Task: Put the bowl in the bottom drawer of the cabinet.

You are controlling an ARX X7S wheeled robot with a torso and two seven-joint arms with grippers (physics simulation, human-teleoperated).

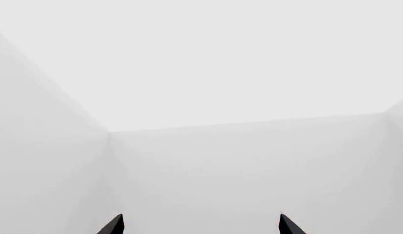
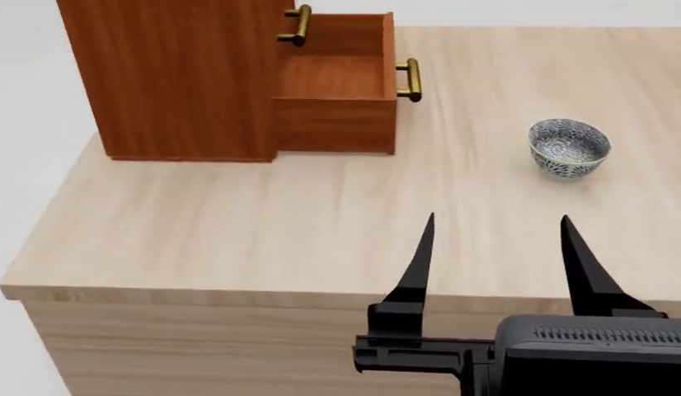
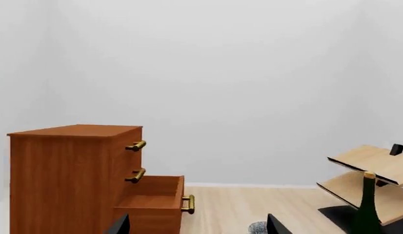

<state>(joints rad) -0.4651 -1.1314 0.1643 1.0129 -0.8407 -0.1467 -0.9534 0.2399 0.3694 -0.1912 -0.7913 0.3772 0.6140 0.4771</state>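
A small round white ceramic bowl with a dense blue floral pattern [image 2: 568, 147] stands upright on the pale wooden tabletop [image 2: 264, 223], toward the far right, well apart from the boxy reddish-brown cherry-wood cabinet [image 2: 176, 74] at the far left. The cabinet's lowest drawer, a reddish-brown wooden box with a brass bar handle [image 2: 335, 87], is already pulled out to the right, and nothing shows in the part of its interior that can be seen. The robot's right gripper [image 2: 497, 227] hovers near the table's near edge with its two black fingers spread apart and nothing between them. The bowl lies beyond it and a little to the right, with bare tabletop between them; being round, it offers no long axis to line up with. The left gripper [image 1: 201, 225] faces blank white walls, only its two fingertips showing, set wide apart and empty, and it does not appear in the head view. The right arm therefore looks the better placed to reach forward for the bowl. A pale wooden rack [image 3: 367, 178] and a dark green glass bottle [image 3: 369, 207] stand farther right.
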